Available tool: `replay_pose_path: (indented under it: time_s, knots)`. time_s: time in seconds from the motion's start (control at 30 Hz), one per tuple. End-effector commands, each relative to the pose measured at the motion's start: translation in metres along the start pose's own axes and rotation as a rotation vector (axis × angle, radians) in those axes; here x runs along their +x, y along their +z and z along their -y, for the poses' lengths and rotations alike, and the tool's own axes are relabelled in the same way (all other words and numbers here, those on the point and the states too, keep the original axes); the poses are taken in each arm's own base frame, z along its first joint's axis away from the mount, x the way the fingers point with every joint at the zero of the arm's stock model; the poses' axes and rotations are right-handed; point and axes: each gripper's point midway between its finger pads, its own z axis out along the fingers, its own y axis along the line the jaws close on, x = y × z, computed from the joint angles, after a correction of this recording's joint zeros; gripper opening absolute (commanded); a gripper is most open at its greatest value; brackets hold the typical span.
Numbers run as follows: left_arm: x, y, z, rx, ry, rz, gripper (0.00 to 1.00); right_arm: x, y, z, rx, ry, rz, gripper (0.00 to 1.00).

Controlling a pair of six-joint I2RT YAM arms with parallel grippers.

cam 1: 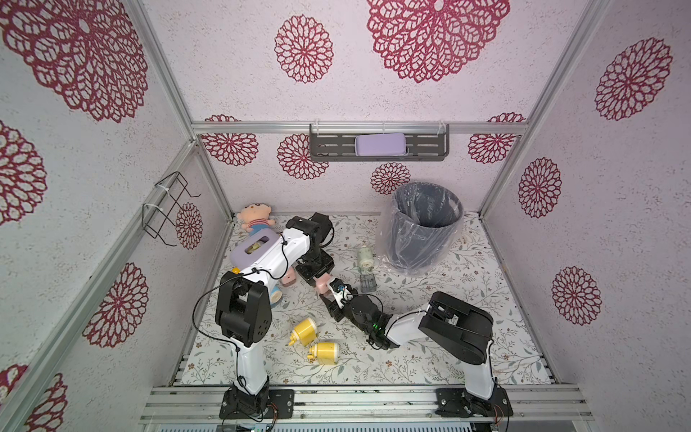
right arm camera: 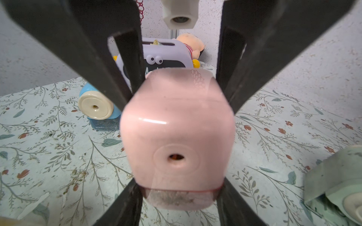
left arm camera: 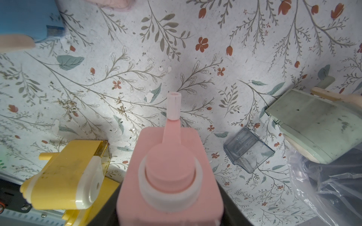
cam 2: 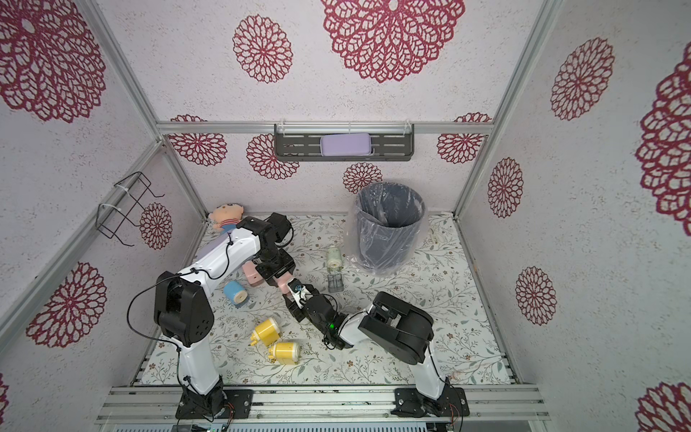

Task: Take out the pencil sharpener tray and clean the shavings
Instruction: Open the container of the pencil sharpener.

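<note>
A pink pencil sharpener is held above the floral mat near its middle. My left gripper is shut on its body from above; the crank faces that wrist camera. In the right wrist view the sharpener's front faces me with its pencil hole. The translucent pink tray, with brown shavings inside, sits in the sharpener's base. My right gripper is closing on it, its fingers at both of the tray's sides. The left gripper's fingers flank the sharpener's upper part.
A grey bin with a plastic liner stands at the back right. A green sharpener and a clear tray lie beside it. Two yellow sharpeners lie in front, a blue one at the left. Loose shavings dot the mat.
</note>
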Motion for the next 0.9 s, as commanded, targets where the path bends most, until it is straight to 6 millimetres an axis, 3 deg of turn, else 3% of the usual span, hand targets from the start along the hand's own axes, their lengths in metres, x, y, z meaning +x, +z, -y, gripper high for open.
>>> replay_pose_path:
  time_s: [0.0, 0.17, 0.87]
  knots:
    - [0.002, -0.006, 0.002, 0.018, -0.001, 0.0, 0.0, -0.019, 0.005, 0.002, -0.001, 0.025, 0.054, 0.52]
    - [0.001, -0.002, 0.001, 0.004, -0.001, 0.004, 0.0, -0.017, 0.002, 0.001, -0.011, 0.019, 0.058, 0.45]
    - [-0.018, 0.005, -0.007, -0.071, -0.019, 0.094, 0.0, -0.019, -0.026, 0.003, -0.001, -0.008, 0.093, 0.43]
